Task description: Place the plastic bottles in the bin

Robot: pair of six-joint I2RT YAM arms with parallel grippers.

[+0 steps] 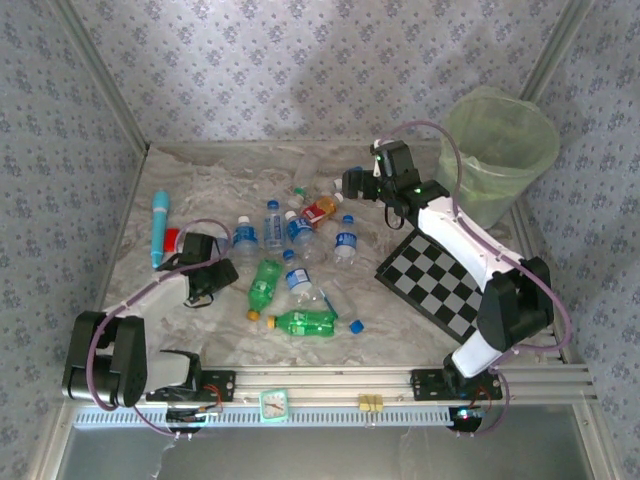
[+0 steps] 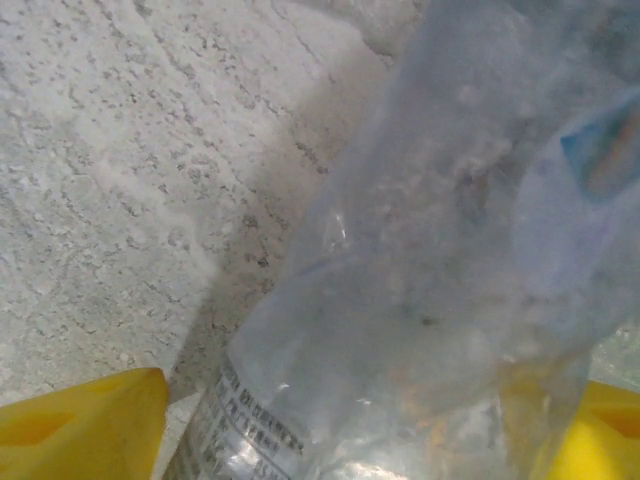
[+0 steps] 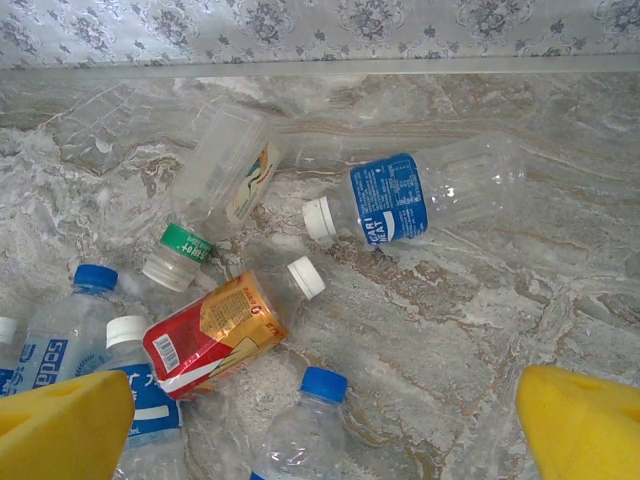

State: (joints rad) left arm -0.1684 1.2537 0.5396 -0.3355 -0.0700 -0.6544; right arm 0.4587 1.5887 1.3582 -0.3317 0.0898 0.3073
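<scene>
Straddling a clear bottle (image 2: 420, 260), the left fingers (image 2: 80, 425) sit apart, one on each side of it. A sliver of table (image 2: 120, 150) shows between one finger and the bottle wall; contact on the other side can't be told. The bottle's long axis runs from between the fingers out ahead and slightly right. Printed label at the near end, cap end hidden.

Other arm: the right fingers (image 3: 65, 425) are wide, nothing gripped.
- Between them, just ahead: blue-capped bottle (image 3: 300, 435), cap pointing away from the fingers.
- Ahead-left: red-orange labelled bottle (image 3: 210, 335), lying diagonal, white cap toward the far right.
- Beyond it: green-capped clear bottle (image 3: 225, 175), cap pointing back toward the fingers.
- Farther ahead: blue-labelled clear bottle (image 3: 420, 195), lying crosswise, white cap to the left.
- Two more blue-labelled bottles (image 3: 60, 340) lie beside the finger at the view's left.

Top view: two green bottles (image 1: 266, 280) lie flat between the two sets of fingers, one diagonal, one crosswise. The bin (image 1: 500, 150) stands upright behind and right of the right fingers, well apart, with a green bag liner over its rim. Its contents can't be made out.
</scene>
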